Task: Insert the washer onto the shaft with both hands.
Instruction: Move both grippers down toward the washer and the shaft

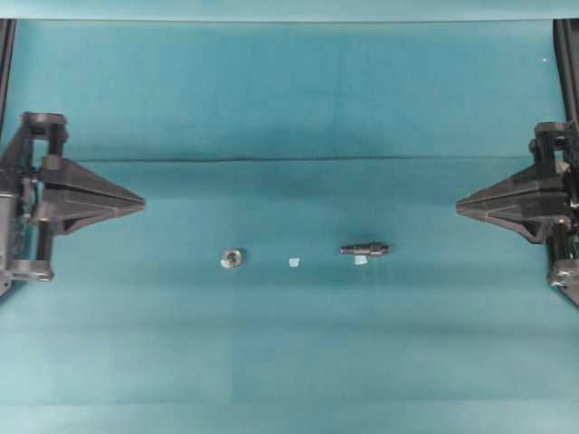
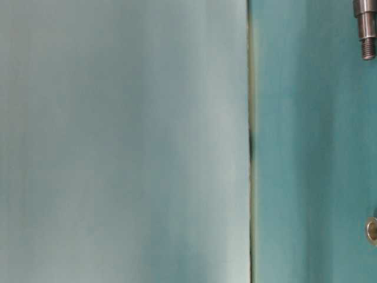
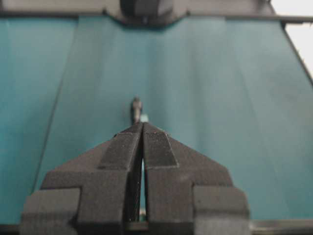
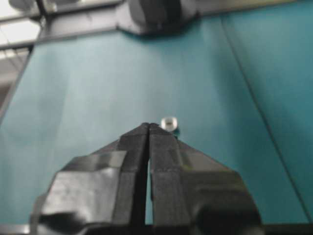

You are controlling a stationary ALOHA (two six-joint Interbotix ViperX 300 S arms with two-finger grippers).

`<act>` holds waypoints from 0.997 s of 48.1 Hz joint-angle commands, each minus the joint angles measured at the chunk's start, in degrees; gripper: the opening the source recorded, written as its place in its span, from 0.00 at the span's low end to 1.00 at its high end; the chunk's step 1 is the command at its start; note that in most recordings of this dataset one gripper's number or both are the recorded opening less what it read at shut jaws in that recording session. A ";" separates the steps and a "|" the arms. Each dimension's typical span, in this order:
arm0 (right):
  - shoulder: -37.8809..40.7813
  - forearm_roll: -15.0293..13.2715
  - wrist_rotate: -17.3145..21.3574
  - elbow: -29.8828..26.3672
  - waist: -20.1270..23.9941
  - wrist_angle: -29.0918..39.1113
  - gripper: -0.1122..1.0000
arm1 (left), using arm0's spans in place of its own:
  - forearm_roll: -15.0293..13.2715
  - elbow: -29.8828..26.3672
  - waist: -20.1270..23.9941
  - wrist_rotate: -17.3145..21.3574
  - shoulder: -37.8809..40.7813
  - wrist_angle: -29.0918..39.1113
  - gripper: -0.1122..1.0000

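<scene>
While both arms move near the edges: nothing is held.
Left gripper [image 1: 142, 202]: closed, empty.
Right gripper [image 1: 459, 206]: closed, empty.
Washer [image 1: 232, 259]: on the mat, left of centre.
Shaft [image 1: 365, 248]: lying flat, well right of the washer.

No legible text, labels, brands, numbers or signs in any view.
</scene>
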 commanded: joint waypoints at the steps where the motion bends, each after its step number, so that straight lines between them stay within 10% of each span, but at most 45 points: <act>1: 1.85 0.18 0.70 -2.55 -0.09 3.34 0.02 | 0.18 -2.46 -0.26 -0.18 2.20 1.85 0.12; 48: 32.61 -1.23 0.00 -19.34 -1.85 30.50 0.02 | 0.26 -20.13 -0.53 -3.96 29.97 23.38 0.12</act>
